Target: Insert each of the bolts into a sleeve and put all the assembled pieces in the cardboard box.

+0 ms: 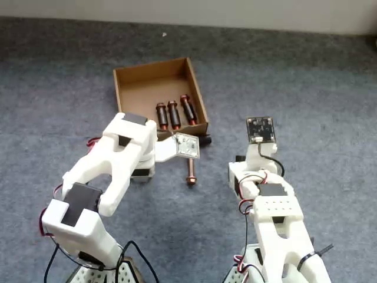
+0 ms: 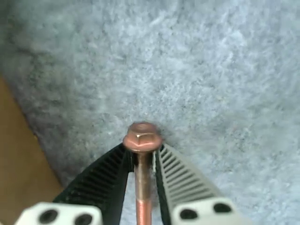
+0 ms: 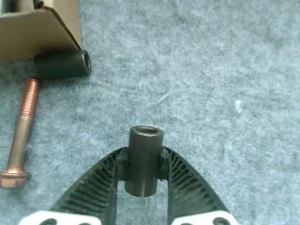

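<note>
Pinching a copper bolt [image 2: 142, 139] by its shank, the left gripper's [image 2: 143, 148] ribbed jaws sit just behind the hex head, which pokes out past the tips. Over at the right gripper [image 3: 143, 152], the jaws clamp a black sleeve [image 3: 145, 159] on both sides (its open end points away from the wrist). A second sleeve [image 3: 63, 64] lies on the grey carpet [image 3: 211, 70], touching the corner of the cardboard box [image 1: 152, 66], with a loose bolt [image 3: 22, 131] just beside it. Three assembled pieces [image 1: 174, 115] lie side by side inside the box.
</note>
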Tool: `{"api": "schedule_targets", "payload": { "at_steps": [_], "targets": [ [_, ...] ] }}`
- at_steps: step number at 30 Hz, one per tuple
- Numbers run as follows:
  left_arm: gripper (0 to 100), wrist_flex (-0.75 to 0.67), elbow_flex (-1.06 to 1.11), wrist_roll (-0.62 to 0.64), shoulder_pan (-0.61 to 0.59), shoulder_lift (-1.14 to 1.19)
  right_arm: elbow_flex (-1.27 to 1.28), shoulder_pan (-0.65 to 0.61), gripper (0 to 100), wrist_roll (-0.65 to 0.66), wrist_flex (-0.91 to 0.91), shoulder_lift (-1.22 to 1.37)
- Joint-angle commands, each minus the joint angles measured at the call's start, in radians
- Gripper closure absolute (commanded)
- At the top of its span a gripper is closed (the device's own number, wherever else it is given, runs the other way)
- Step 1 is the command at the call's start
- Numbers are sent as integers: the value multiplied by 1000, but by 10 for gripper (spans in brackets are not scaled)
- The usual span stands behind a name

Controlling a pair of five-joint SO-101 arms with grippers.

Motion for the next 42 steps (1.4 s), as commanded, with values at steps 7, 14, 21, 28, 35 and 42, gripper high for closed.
{"api": "schedule_targets", "payload": {
  "at_steps": [7,14,21,28,35,42],
  "targets": [
    [996,-3,-28,150,22,-97,-8,10,993,-3,-19,-28],
    [995,58,-18,350,16,-397,-7,10,993,-3,-19,-36],
    [995,49,64,569,16,-668,-10,10,993,-3,-15,-47],
    [995,-83,171,802,15,-866,90,-16,993,-3,-15,-282],
    [995,-222,278,984,18,-1035,222,-104,993,-3,-15,-545],
    [995,-229,288,1143,81,-1133,285,-162,993,-3,-15,-685]
  ]
}}
